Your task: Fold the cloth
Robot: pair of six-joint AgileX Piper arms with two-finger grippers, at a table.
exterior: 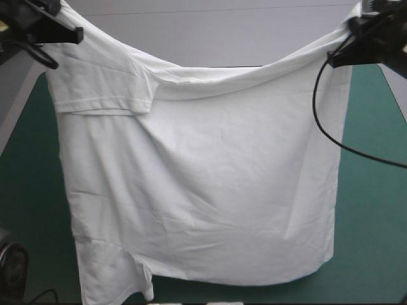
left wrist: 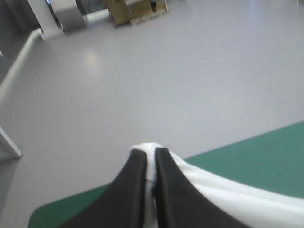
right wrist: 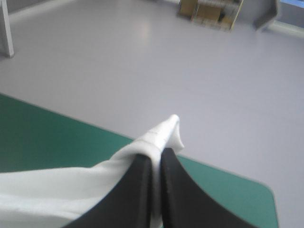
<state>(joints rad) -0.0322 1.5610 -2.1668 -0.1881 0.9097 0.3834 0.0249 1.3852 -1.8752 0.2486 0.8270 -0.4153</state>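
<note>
The T-shirt (exterior: 203, 171) hangs spread above the teal-green table (exterior: 375, 190), its upper corners pinched by the left gripper (left wrist: 151, 154) and right gripper (right wrist: 156, 155) (both nearly closed on fabric); the lower hem perhaps touches it

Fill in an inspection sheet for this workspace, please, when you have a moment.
Surface: teal-green table, showing on either side of the T-shirt.
Job's things: white T-shirt, lifted and hanging spread over the table, top edge sagging in the middle.
Clutter: nothing seen.
Grippers: left gripper raised, shut on one upper corner; right gripper raised, shut on the other.
Cables: only the robot's own.
Surroundings: grey floor beyond the table.
</note>
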